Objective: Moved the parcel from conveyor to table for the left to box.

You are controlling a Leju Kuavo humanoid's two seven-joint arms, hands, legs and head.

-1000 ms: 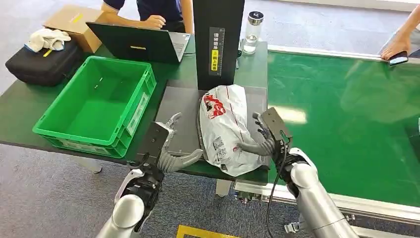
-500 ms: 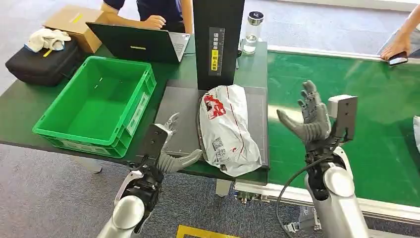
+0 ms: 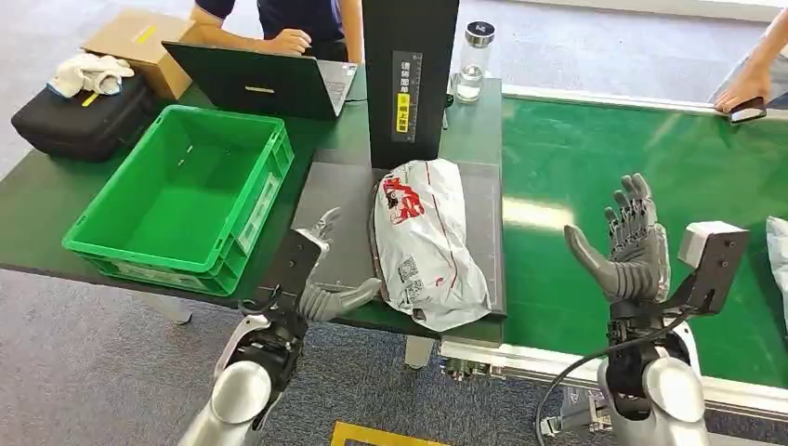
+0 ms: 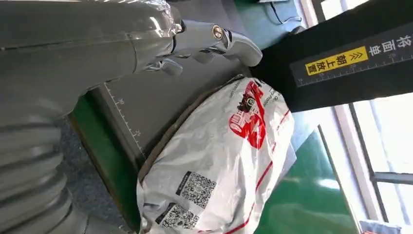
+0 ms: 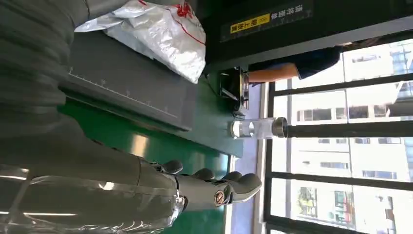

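A white plastic parcel (image 3: 426, 240) with red print lies on the grey mat (image 3: 339, 214) at the table's front, its near end hanging over the edge. The left wrist view shows the parcel (image 4: 219, 161) close, with its printed codes facing up. My left hand (image 3: 321, 279) hovers open just left of the parcel, thumb reaching toward its near corner, fingers spread. My right hand (image 3: 624, 243) is raised open over the green conveyor (image 3: 632, 158), well right of the parcel. The parcel (image 5: 156, 29) also appears in the right wrist view.
A green crate (image 3: 181, 200) stands empty on the table's left. A black upright scanner post (image 3: 409, 79) rises behind the parcel. A laptop (image 3: 260, 82), a bottle (image 3: 474, 60) and people's arms are at the far side. Another white parcel (image 3: 779, 251) lies on the conveyor's right edge.
My right hand let go of the parcel's near right side and swung right and up over the conveyor, fingers spread. The parcel and my left hand stayed put.
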